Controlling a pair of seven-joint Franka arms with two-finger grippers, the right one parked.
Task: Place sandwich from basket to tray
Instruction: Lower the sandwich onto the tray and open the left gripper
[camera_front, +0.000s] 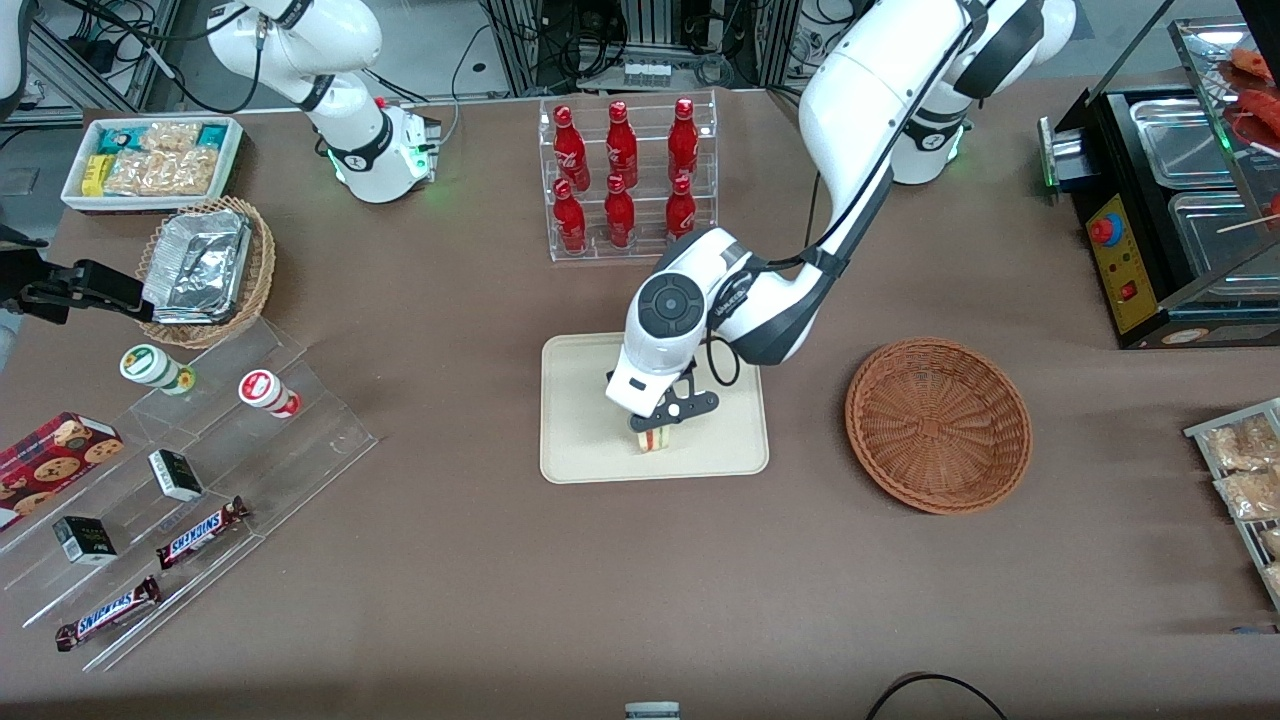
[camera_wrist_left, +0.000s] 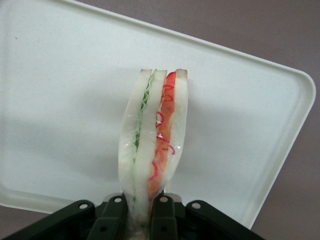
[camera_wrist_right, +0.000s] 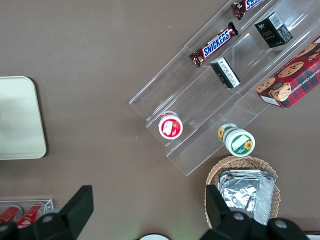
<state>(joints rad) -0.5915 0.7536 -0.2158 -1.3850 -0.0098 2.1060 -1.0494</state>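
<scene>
While gripping the sandwich (camera_front: 651, 439), the gripper (camera_front: 664, 412) hangs low over the tray (camera_front: 580, 400), near the tray's edge closest to the front camera. Clenched on the bread: two black fingers (camera_wrist_left: 116, 212) squeeze one end of the sandwich (camera_wrist_left: 154, 145) between them in the left wrist view. Stands on its edge, that sandwich, with green filling in one slice gap and red and orange in the other, wrapped in clear film. Cannot tell whether its lower end touches the tray (camera_wrist_left: 60, 90) or sits just above it.

Lies flat on the brown table (camera_front: 500, 560), this cream tray, about in the middle. Sits beside it, toward the working arm's end of the table, the round reddish-brown basket (camera_front: 938, 424), with nothing inside. Apart from each other, tray and basket, with bare table between.

Farther from the front camera than the tray, a clear rack of red bottles (camera_front: 625, 175). Toward the parked arm's end of the table, a lighter wicker basket with foil containers (camera_front: 205, 268), a white bin of snack packets (camera_front: 152, 160), and clear steps holding chocolate bars (camera_front: 202, 531), small boxes and two little cups. At the working arm's end, a black food warmer (camera_front: 1170, 215).
</scene>
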